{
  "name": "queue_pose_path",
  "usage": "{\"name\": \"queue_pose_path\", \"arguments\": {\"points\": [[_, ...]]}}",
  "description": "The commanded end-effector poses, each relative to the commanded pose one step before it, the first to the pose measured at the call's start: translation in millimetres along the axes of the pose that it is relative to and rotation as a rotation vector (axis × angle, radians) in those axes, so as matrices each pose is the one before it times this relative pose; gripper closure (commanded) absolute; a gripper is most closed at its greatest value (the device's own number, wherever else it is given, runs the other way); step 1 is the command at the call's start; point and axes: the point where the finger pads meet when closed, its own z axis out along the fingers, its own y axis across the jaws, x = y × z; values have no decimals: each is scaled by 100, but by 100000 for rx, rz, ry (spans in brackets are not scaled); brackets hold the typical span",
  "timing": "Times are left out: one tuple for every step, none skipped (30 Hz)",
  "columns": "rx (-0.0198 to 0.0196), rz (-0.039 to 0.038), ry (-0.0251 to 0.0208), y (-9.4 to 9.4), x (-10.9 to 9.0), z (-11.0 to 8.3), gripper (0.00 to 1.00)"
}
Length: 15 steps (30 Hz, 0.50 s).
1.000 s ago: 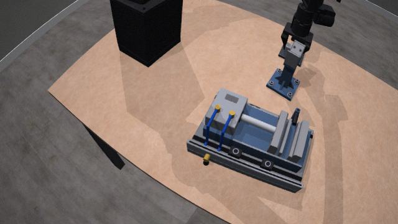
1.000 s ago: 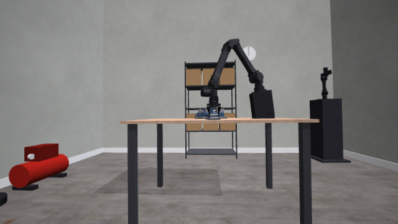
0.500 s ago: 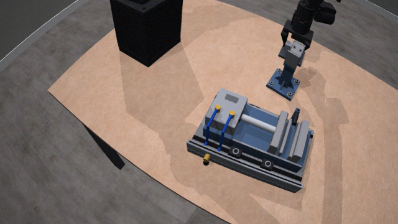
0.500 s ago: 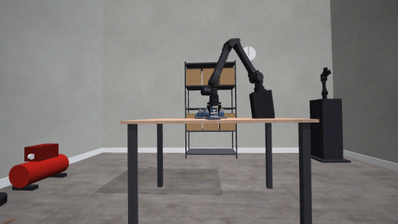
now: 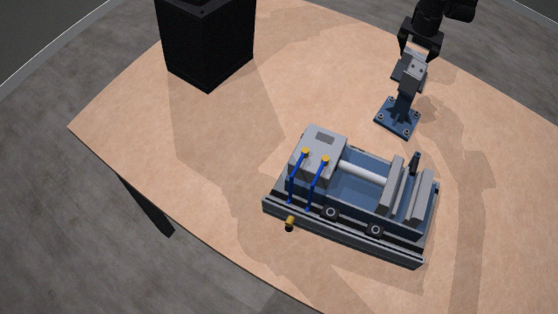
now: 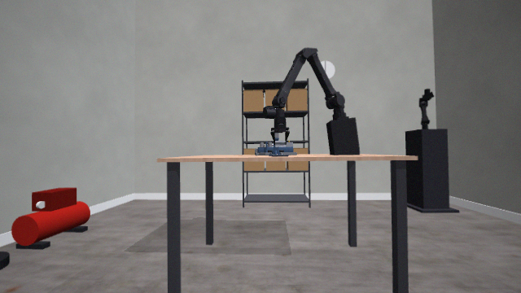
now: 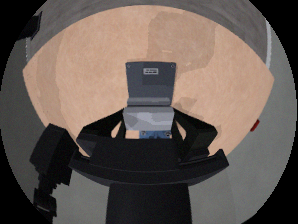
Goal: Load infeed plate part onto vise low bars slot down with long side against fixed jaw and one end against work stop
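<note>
The part [image 5: 413,70] [image 7: 150,84] is the light grey block between my gripper's fingers at the table's far right. My gripper [image 5: 418,49] [image 6: 280,134] [image 7: 148,110] is shut on it. The part is at a stand with a dark post on a blue bolted base [image 5: 394,121]; I cannot tell whether it rests there. The vise [image 5: 349,198] [image 6: 276,150] lies nearer, open and empty between the jaws. Its fixed jaw [image 5: 420,196] is at the right, the moving jaw [image 5: 390,185] is on the white rod [image 5: 362,172], and the dark work stop [image 5: 414,163] stands between them.
A black pedestal [image 5: 205,39] [image 6: 343,136] bearing the arm stands at the table's back left. The air cylinder block [image 5: 320,150] with blue hoses sits at the vise's left end. A shelf rack [image 6: 276,122] stands behind the table. The table edge [image 5: 174,205] runs close on the vise's near side.
</note>
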Motion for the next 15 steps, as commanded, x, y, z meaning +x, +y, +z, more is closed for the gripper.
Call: {"name": "queue_pose_path", "arguments": {"points": [[3489, 155, -1915, -963, -1133, -3111, 100], [-258, 75, 155, 129, 118, -317, 100], [-346, 34, 198, 188, 128, -302, 100], [0, 0, 0, 0, 0, 0, 100], [0, 0, 0, 0, 0, 0, 100], [513, 31, -246, -333, -49, -517, 100], [-190, -46, 81, 158, -36, -361, 100], [-163, -165, 68, 142, -41, -372, 100], [-99, -7, 58, 60, 31, -386, 100], [153, 11, -78, -80, -41, -456, 100], [349, 25, -185, -189, -97, -513, 100], [309, 22, -164, -167, -85, -507, 100], [251, 18, -133, -135, -69, -496, 100], [313, 22, -167, -169, -87, -516, 100], [402, 29, -216, -217, -111, -544, 100]]}}
